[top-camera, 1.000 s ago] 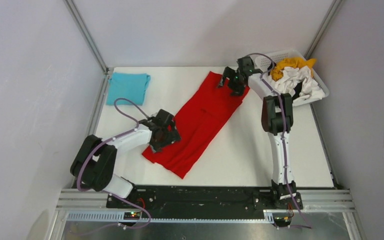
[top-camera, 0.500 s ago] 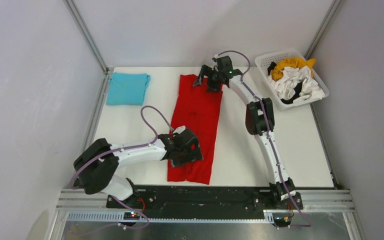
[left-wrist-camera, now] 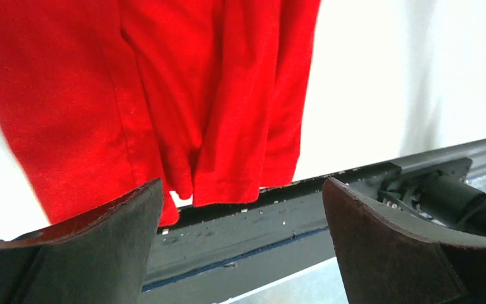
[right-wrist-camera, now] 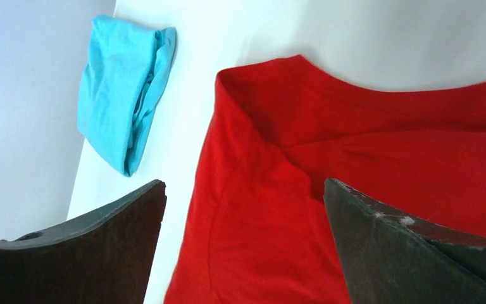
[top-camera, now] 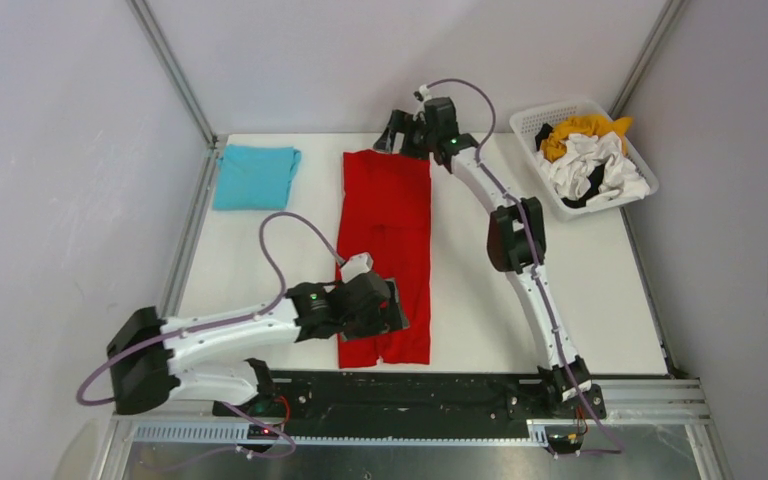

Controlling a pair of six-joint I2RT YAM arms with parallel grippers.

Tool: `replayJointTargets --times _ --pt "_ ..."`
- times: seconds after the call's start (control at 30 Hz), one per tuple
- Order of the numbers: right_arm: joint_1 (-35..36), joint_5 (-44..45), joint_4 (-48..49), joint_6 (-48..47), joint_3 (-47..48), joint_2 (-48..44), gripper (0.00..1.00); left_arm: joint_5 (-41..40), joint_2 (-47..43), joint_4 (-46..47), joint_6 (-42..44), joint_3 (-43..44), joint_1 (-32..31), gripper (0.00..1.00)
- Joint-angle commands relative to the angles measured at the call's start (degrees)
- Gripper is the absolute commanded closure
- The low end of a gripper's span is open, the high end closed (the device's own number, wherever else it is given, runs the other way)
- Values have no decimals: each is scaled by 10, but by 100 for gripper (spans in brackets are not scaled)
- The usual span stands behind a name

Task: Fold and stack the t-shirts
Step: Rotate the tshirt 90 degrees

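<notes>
A large red t-shirt (top-camera: 385, 220) lies flat as a long strip running from the table's far edge to its near edge. My left gripper (top-camera: 393, 306) is open and empty over the shirt's near end. The left wrist view shows the hem (left-wrist-camera: 183, 95) just beyond my open left gripper (left-wrist-camera: 240, 190). My right gripper (top-camera: 396, 136) is open and empty at the shirt's far end. The right wrist view shows the red cloth (right-wrist-camera: 354, 177) under my open right gripper (right-wrist-camera: 243, 187). A folded turquoise t-shirt (top-camera: 253, 176) lies at the far left, also in the right wrist view (right-wrist-camera: 120, 114).
A white lattice basket (top-camera: 565, 105) at the far right holds orange-yellow (top-camera: 582, 128), white (top-camera: 590, 165) and black (top-camera: 590, 195) shirts. White table (top-camera: 600, 290) shows right of the red shirt. The black base rail (left-wrist-camera: 278, 215) runs just past the hem.
The red shirt has swung from a diagonal to lie straight, front to back. My right gripper moved left along the far edge. My left gripper moved right, towards the near edge.
</notes>
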Motion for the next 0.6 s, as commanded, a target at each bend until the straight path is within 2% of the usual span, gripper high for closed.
replayJointTargets --times 0.0,0.1,0.13,0.17,0.2,0.23,0.27,0.3,0.33,0.4,0.47,0.57 --pt "-19 -18 -22 -93 -41 -139 0 -46 -85 -58 60 -10 -6 0" --pt "0 29 -122 -153 -130 -260 1 -82 -110 -108 79 -23 4 0" --pt "3 51 -133 -153 -215 -290 1 -91 -113 -137 81 -25 11 0" --pt "9 89 -139 -141 -265 -361 1 -96 -121 -152 81 -33 26 0" --pt "9 104 -118 -128 -389 -396 1 -109 -127 -178 76 -39 32 0" --pt "10 114 -96 -100 -451 -475 1 -117 -143 -187 74 -51 38 0" --pt "11 113 -51 -88 -585 -515 1 -127 -152 -197 75 -57 40 0" --pt "14 110 -32 -57 -649 -590 1 -127 -169 -200 77 -69 44 0" --pt "17 121 -7 -40 -751 -652 1 -121 -178 -202 81 -75 45 0" --pt "55 148 1 -4 -868 -729 1 -108 -202 -201 83 -91 46 2" --pt "101 178 -11 32 -940 -780 0 -93 -223 -200 83 -116 47 14" --pt "162 191 -37 60 -1012 -827 1 -51 -223 -183 88 -142 47 23"
